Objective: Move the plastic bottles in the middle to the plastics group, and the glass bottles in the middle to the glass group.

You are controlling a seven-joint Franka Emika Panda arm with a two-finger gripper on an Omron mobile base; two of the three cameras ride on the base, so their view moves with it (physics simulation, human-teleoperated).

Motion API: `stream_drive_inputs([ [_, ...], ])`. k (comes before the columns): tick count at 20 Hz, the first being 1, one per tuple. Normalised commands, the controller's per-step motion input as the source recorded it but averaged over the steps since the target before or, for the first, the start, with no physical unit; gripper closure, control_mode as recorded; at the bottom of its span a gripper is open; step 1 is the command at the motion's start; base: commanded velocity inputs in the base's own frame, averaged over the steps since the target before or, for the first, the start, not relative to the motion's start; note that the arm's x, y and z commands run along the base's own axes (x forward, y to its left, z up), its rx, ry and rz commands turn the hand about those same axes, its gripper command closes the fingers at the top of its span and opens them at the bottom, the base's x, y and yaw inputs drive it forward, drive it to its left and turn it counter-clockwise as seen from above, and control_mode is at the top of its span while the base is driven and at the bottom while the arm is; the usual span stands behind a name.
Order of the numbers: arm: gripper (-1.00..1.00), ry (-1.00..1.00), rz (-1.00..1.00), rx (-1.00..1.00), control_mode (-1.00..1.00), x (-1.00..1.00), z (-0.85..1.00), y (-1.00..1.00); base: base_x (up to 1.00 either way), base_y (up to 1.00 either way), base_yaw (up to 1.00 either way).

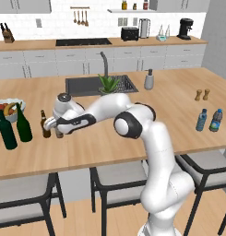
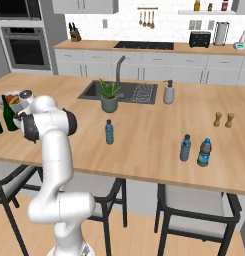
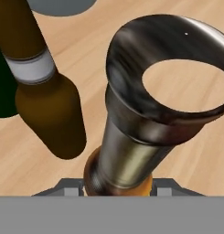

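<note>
My gripper [image 1: 57,131] is shut on the neck of a brown beer bottle [image 1: 59,133], low over the left part of the island counter. In the hand view the gripper [image 3: 118,185] grips that bottle [image 3: 131,151] below its open dark mouth. A second brown beer bottle [image 1: 44,125] with a pale band [image 3: 33,68] stands just left of it. Two tall dark green wine bottles [image 1: 7,131] [image 1: 24,124] stand further left. The small light-blue plastic bottle [image 2: 109,132] stands alone mid-counter. Two blue plastic bottles [image 1: 201,120] [image 1: 216,120] stand at the right.
A fruit bowl [image 1: 13,113] sits behind the wine bottles. The sink [image 1: 80,86], a potted plant [image 2: 109,96] and a soap dispenser [image 1: 149,79] lie further back. Salt and pepper shakers [image 1: 202,95] stand at the right. Stools [image 1: 119,175] line the near edge.
</note>
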Motion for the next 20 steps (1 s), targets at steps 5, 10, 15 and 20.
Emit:
stream_drive_inputs([
  [5, 1.00, -0.03, 0.00, 0.00, -1.00, 0.00, -0.42, 0.01, 0.00, 0.00, 0.00],
  [10, 1.00, -0.07, 0.00, 0.04, -1.00, -0.09, -0.18, -0.14, 0.00, 0.00, 0.00],
  [15, 1.00, -0.12, 0.00, 0.11, -1.00, 0.00, -0.14, -0.10, 0.00, 0.00, 0.00],
  [20, 1.00, -0.02, 0.00, 0.04, -1.00, 0.00, -0.11, -0.02, 0.00, 0.00, 0.00],
])
